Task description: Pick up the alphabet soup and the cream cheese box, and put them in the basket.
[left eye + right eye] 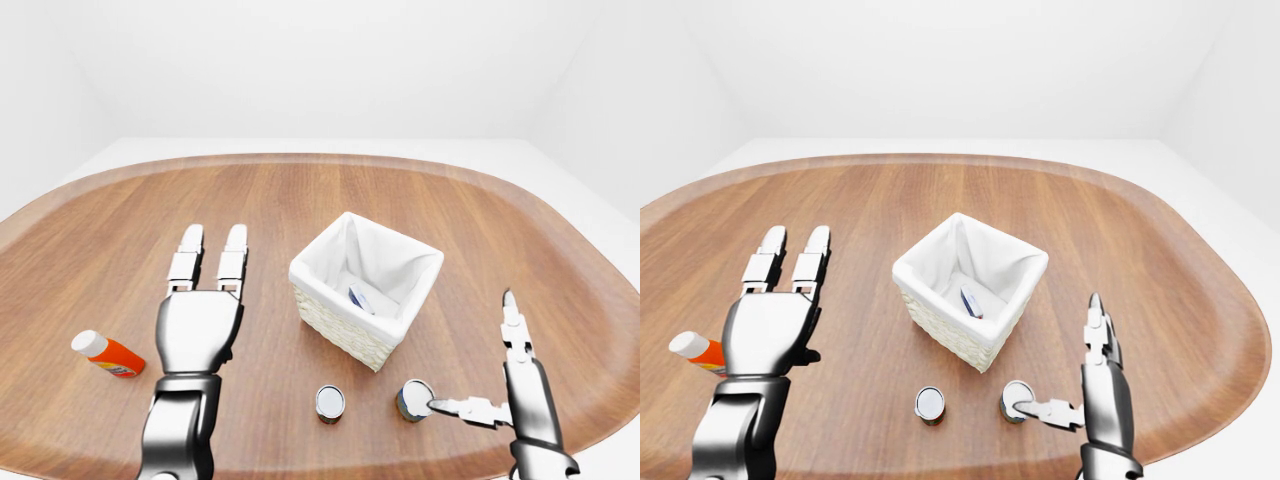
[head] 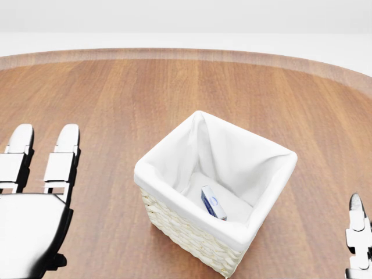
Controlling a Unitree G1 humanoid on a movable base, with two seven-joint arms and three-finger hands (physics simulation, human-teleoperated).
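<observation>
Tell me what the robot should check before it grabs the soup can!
1. Cream cheese box already in the basket: ok.
2. Right hand open: ok, one finger reaches to the nearer can.
3. That can is the alphabet soup: cannot tell, a second can looks alike and no label shows.
4. Fingers round the can: not ok, not closed yet.
5. Left hand clear of the basket: ok, open, off to its left in the left-eye view.
6. Orange bottle out of the way: ok.
</observation>
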